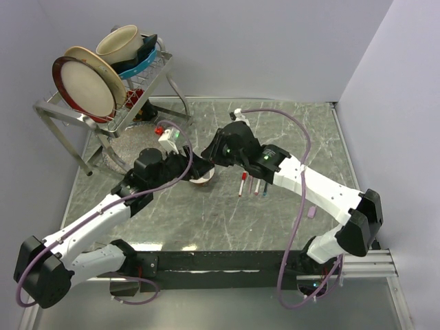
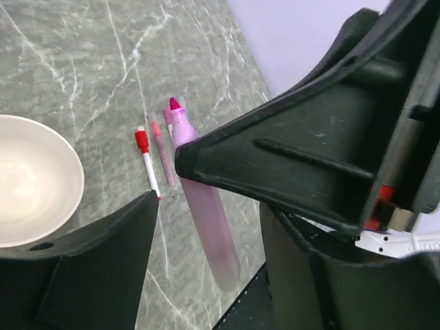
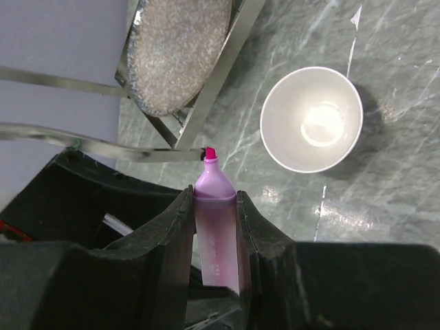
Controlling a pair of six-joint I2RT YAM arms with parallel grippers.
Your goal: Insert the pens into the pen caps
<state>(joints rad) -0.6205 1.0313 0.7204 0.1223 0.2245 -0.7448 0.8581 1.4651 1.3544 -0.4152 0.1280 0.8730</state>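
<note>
My right gripper (image 3: 215, 201) is shut on a pink highlighter pen (image 3: 216, 227), its bare pink tip pointing away from the wrist. In the left wrist view the same pen (image 2: 206, 213) hangs above the table with its rear end between my left gripper's (image 2: 206, 278) wide-open, empty fingers. In the top view both grippers, left (image 1: 199, 168) and right (image 1: 218, 152), meet over the table's middle. A white pen with a red cap (image 2: 146, 159) and a thin pink pen (image 2: 163, 155) lie on the table. A lilac pen cap (image 1: 311, 212) lies alone near the right arm.
A small white bowl (image 3: 311, 118) stands on the marble table just below the grippers, also in the left wrist view (image 2: 27, 182). A metal dish rack (image 1: 148, 86) with plates and a bowl stands at the back left. Several pens (image 1: 251, 184) lie right of the bowl.
</note>
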